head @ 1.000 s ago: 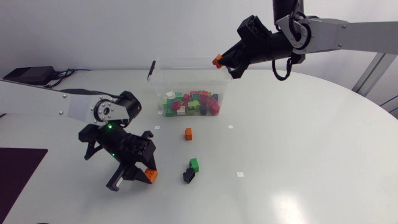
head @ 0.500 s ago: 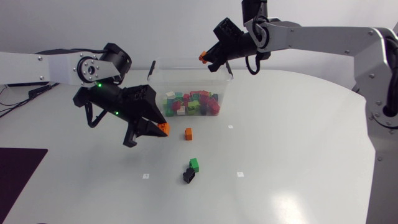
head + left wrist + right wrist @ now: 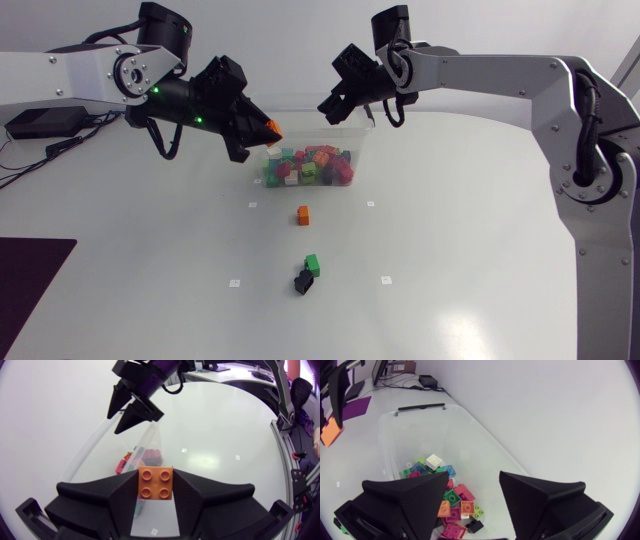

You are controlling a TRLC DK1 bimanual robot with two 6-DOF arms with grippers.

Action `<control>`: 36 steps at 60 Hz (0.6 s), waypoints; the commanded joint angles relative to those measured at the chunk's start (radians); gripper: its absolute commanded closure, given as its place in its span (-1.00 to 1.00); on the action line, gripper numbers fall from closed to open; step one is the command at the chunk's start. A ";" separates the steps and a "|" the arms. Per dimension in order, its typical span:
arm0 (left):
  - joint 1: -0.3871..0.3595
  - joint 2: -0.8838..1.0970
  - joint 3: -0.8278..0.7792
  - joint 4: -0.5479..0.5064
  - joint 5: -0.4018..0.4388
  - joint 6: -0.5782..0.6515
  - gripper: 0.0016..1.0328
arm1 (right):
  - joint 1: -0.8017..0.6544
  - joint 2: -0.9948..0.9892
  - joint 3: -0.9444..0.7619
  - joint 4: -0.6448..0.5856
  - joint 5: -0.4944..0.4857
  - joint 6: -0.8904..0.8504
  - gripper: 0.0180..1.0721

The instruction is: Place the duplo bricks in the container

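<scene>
The clear container (image 3: 300,97) stands at the back centre, holding several coloured duplo bricks (image 3: 310,165). My left gripper (image 3: 268,129) hovers at its left end, shut on an orange brick (image 3: 156,483). My right gripper (image 3: 335,102) hangs open over the container's right end with nothing between its fingers; the right wrist view looks down between them (image 3: 470,510) onto the bricks (image 3: 455,502) inside. On the table in front lie a loose orange brick (image 3: 303,215), a green brick (image 3: 313,264) and a black brick (image 3: 304,283).
A dark purple mat (image 3: 30,275) lies at the table's front left edge. A black box with cables (image 3: 45,120) sits at the back left. My two grippers are close together above the container (image 3: 150,440).
My left arm rose from the table's front left to the container with the orange brick. My right gripper swung over the container and opened; its orange brick is gone from its fingers.
</scene>
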State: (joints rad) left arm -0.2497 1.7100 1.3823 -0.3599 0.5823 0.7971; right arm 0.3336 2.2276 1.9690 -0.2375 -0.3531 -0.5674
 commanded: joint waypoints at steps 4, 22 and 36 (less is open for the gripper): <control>0.013 0.065 0.070 0.073 -0.013 -0.133 0.49 | -0.008 -0.043 -0.029 0.004 0.006 0.026 -0.85; 0.013 0.192 0.216 0.156 -0.085 -0.269 0.48 | -0.018 -0.261 -0.340 0.142 0.008 0.014 -0.85; 0.009 0.284 0.324 0.180 -0.121 -0.322 0.45 | -0.042 -0.422 -0.591 0.188 -0.024 -0.009 -0.85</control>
State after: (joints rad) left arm -0.2424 1.9457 1.6508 -0.1947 0.4679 0.5148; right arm 0.3046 1.8530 1.4658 -0.0658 -0.3687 -0.5659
